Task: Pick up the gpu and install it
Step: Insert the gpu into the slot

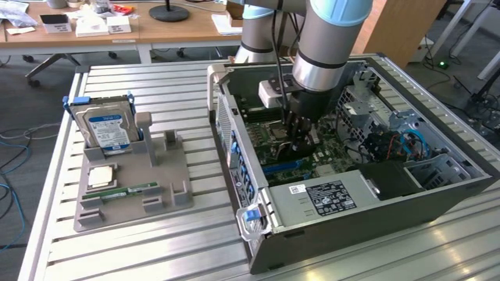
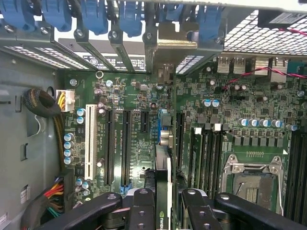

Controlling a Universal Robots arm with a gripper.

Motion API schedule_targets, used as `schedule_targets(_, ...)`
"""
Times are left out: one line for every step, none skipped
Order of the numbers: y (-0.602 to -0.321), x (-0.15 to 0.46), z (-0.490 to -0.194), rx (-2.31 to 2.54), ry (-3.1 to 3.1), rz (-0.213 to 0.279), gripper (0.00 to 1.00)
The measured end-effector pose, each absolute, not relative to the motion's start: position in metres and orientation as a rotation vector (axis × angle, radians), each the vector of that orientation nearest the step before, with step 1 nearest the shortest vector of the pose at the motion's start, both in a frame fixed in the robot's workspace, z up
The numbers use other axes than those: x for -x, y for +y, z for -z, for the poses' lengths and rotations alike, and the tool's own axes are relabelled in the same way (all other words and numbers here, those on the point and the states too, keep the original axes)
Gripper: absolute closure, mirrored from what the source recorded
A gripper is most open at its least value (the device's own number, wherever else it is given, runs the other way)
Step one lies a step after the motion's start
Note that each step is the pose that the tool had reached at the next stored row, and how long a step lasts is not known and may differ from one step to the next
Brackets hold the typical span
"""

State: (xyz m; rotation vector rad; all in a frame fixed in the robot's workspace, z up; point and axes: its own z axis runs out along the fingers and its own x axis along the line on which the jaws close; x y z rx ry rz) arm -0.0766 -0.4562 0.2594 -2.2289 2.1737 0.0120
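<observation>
The gripper (image 2: 165, 203), fingers clamped on both faces of the gpu (image 2: 163, 167), holds the card on edge over the motherboard (image 2: 139, 143) inside the open computer case (image 1: 352, 228); any skew off the expansion slots (image 2: 125, 143) would likely jam the connector or snag its end; the card's long axis runs parallel to those slots, pointing toward the blue latches (image 2: 129, 19).

Arm (image 1: 328, 41) reaches down; hand (image 1: 300, 149) clamps the gpu (image 2: 162, 191).
</observation>
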Motion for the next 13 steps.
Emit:
schedule_targets(-0.4562,0.0768,-0.2592,2.229,2.173,-0.012,0.74)
schedule_targets(-0.4562,0.0769,-0.2591,2.230,2.173,-0.012,0.74)
schedule_targets(-0.4562,0.0770,-0.2588,2.230,2.172,-0.012,0.74)
schedule_targets(-0.4562,0.0771,-0.2585,2.231,2.171,-0.012,0.74)
schedule_targets(-0.4562,0.0773,-0.2582,2.231,2.170,-0.012,0.74)
schedule_targets(-0.4562,0.0774,-0.2579,2.232,2.170,-0.012,0.74)
schedule_targets(-0.4562,0.0775,-0.2576,2.233,2.169,-0.012,0.74)
schedule_targets(-0.4562,0.0776,-0.2572,2.233,2.169,-0.012,0.74)
schedule_targets(-0.4562,0.0777,-0.2570,2.234,2.168,-0.012,0.74)
schedule_targets(-0.4562,0.0778,-0.2569,2.234,2.168,-0.012,0.74)
schedule_targets(-0.4562,0.0779,-0.2567,2.235,2.168,-0.012,0.74)
schedule_targets(-0.4562,0.0780,-0.2565,2.235,2.167,-0.012,0.74)
schedule_targets(-0.4562,0.0781,-0.2563,2.235,2.167,-0.012,0.74)
